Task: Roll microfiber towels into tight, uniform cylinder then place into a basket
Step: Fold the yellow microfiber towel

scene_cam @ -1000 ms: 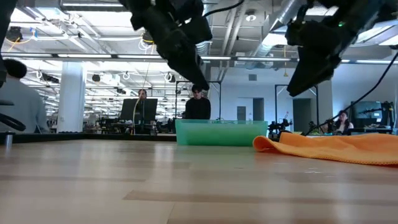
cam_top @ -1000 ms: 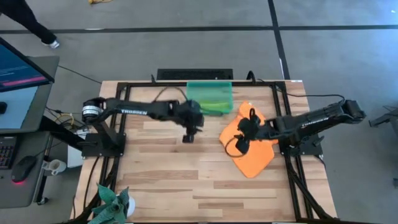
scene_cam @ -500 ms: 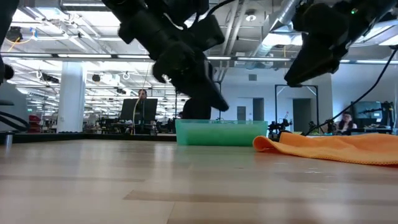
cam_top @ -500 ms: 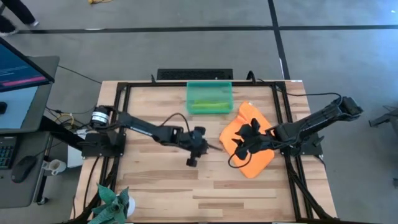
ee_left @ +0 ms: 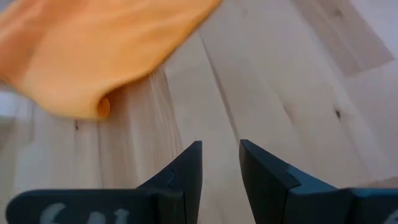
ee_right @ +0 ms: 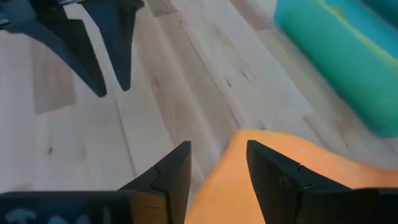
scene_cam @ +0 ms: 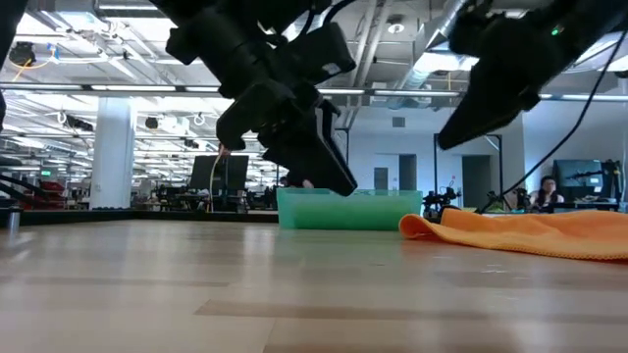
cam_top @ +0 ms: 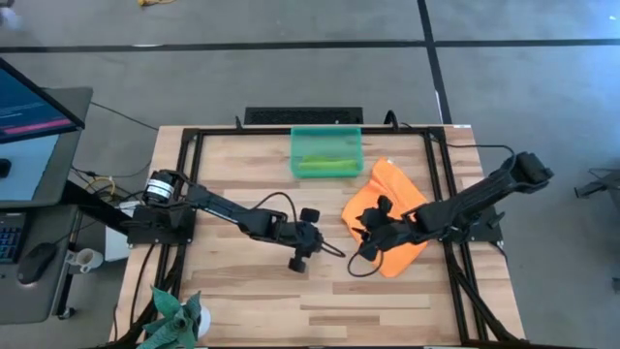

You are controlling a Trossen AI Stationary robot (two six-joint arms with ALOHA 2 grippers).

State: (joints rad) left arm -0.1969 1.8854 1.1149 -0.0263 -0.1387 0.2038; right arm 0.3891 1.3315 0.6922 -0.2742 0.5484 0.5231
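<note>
A 2-armed robot works over a wooden table (cam_top: 242,301) in a large open workspace, its grippers facing each other across bare boards near the middle. The left gripper (cam_top: 329,246) hangs low above the wood, just beside the near corner of the orange towel (cam_top: 397,194); its 2 fingers (ee_left: 186,171) stand a narrow gap apart with only table showing between them, and they hold nothing. The right gripper (cam_top: 356,225) hovers over the left edge of the same towel, its fingers (ee_right: 273,171) parted with the cloth's edge showing in the gap; whether the tips touch the fabric cannot be told. The orange towel lies rumpled and unrolled on the right half of the table, one corner reaching toward the basket (cam_top: 326,151). The teal-green basket sits at the far edge of the table, centred, and a lime green towel (cam_top: 327,166) lies inside it as a long roll along the near wall. In the low view the basket (scene_cam: 348,209) stands behind the left arm, with the orange towel (scene_cam: 530,233) spread to its right. A spiky green plant (cam_top: 172,320) sits at the table's near left corner.
</note>
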